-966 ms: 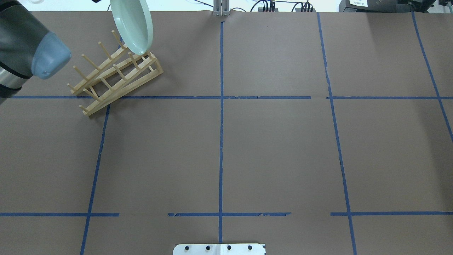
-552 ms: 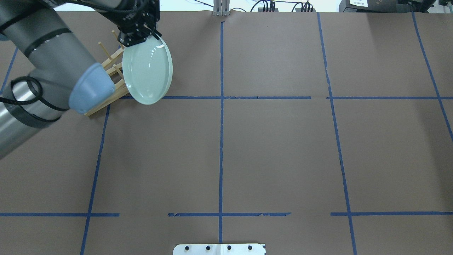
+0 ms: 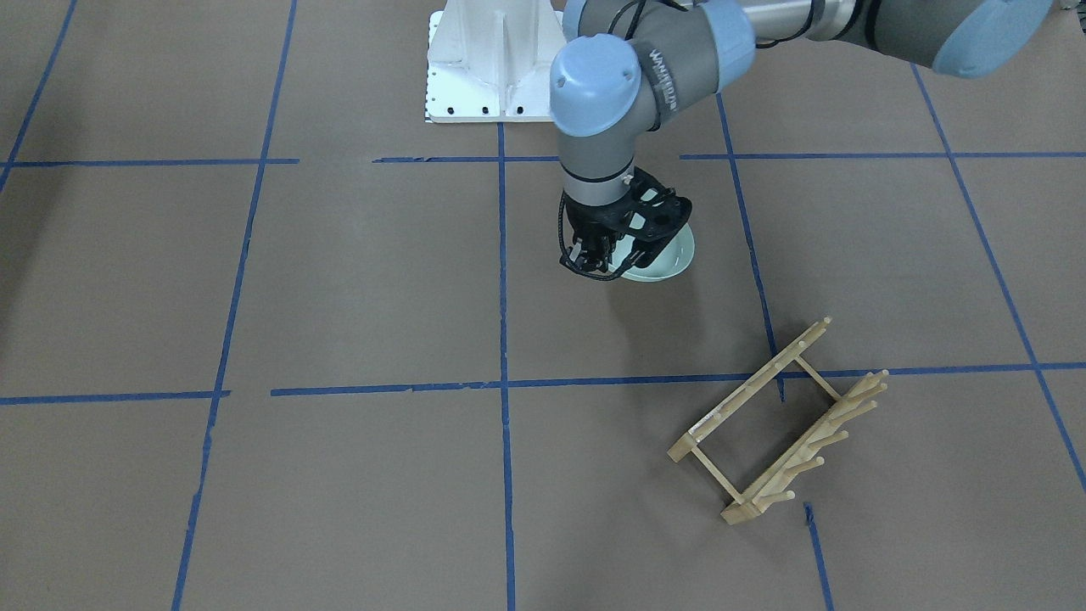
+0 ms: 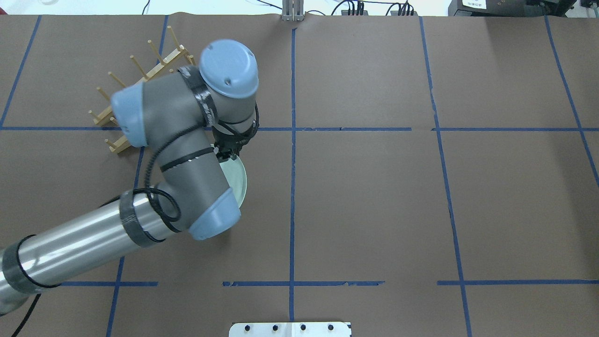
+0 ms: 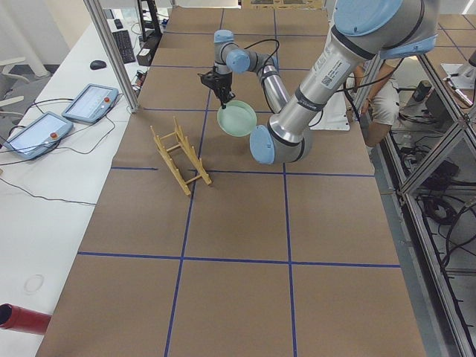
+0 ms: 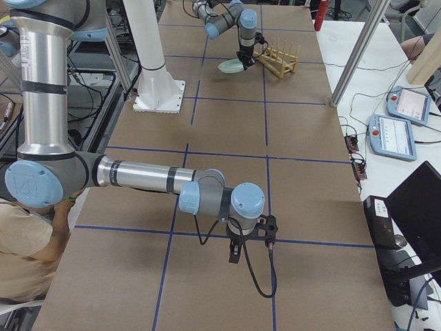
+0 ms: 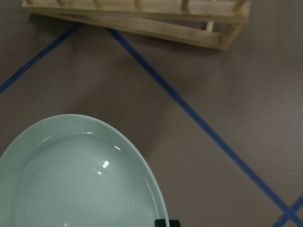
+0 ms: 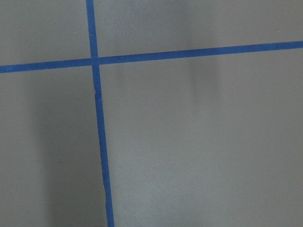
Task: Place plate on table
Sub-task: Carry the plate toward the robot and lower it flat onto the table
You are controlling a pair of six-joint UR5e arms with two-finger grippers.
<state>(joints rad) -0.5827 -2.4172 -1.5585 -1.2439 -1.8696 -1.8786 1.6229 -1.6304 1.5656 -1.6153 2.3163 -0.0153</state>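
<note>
My left hand (image 3: 604, 259) is clamped on the rim of the round pale mint-green plate (image 3: 668, 260), held low and tilted over the brown blue-taped tabletop (image 3: 339, 280), well apart from the light wooden peg rack (image 3: 780, 424). Risk: if I let go too high, it drops on its edge, then rolls or chips. My right hand (image 6: 234, 254) is open.
</note>
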